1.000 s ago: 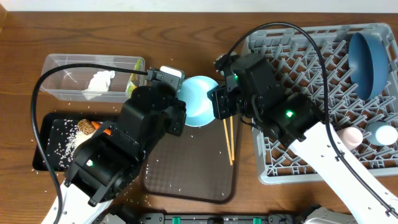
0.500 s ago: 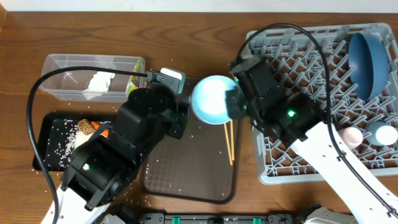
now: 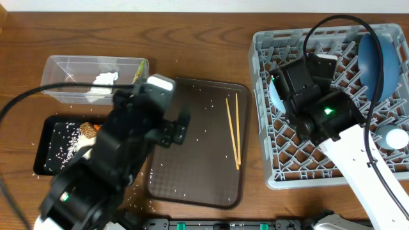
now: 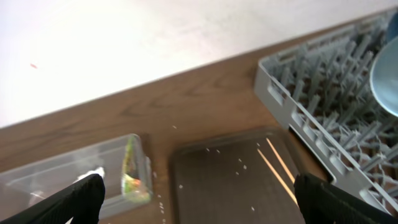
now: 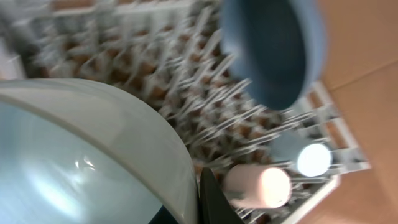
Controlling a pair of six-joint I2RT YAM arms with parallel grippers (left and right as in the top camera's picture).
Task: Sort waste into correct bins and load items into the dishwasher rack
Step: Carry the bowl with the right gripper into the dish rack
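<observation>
My right gripper [image 3: 280, 91] is shut on the rim of the small light-blue bowl [image 3: 273, 96] [image 5: 81, 155] and holds it over the left part of the grey dishwasher rack [image 3: 287, 167] [image 5: 186, 81]. In the rack stand the dark-blue dish [image 3: 378, 64] [image 5: 273, 50], the light-blue cup [image 3: 395, 138] [image 5: 313, 159] and the pale-pink cup [image 5: 258, 186]. The chopsticks [image 3: 233, 131] [image 4: 273, 163] lie on the brown serving tray [image 3: 192, 172]. My left gripper [image 3: 163, 115] [image 4: 199, 205] hangs wide open and empty over that tray's left side.
A clear tub [image 3: 61, 64] at the back left holds the white napkin [image 3: 104, 83] and the snack wrapper [image 3: 140, 67] [image 4: 132, 171]. The black tray [image 3: 46, 150] holds the brown lump [image 3: 84, 132], the carrot [image 3: 97, 127] and rice. Rice grains dot the serving tray.
The left gripper opened, let go of the bowl and drew back to the left. The right gripper carried the bowl rightward from above the serving tray to over the rack.
</observation>
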